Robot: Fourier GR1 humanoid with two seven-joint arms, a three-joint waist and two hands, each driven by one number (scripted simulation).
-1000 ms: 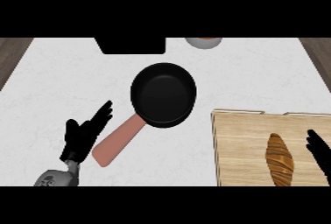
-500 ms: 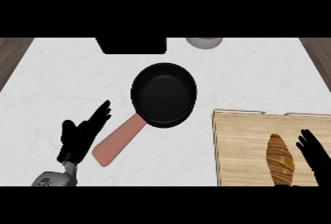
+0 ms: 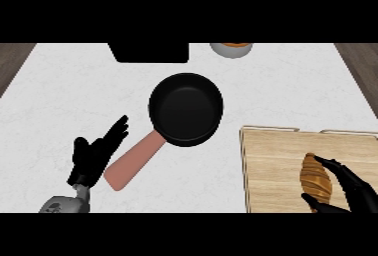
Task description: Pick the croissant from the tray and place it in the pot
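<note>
Croissant (image 3: 316, 176) lies on tray (image 3: 273, 165), right hand (image 3: 353, 187) spread wide beside it; pot (image 3: 186, 108) empty.

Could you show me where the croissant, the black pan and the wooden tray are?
croissant (image 3: 316, 176): head view, middle of its brown body.
black pan (image 3: 186, 109): head view, centre of its round inside.
wooden tray (image 3: 273, 170): head view, bare wood left of the croissant.

— What's cut off here?

— The right robot hand (image 3: 353, 189) runs out at the lower edge, and its fingers cover the croissant's (image 3: 315, 176) right side. The tray (image 3: 277, 170) is clipped at the bottom and right.

— And up top?

— A dark box (image 3: 148, 52) and a small bowl (image 3: 231, 49) on the bench (image 3: 74, 100) are cropped — the bowl's contents can't be made out.
</note>
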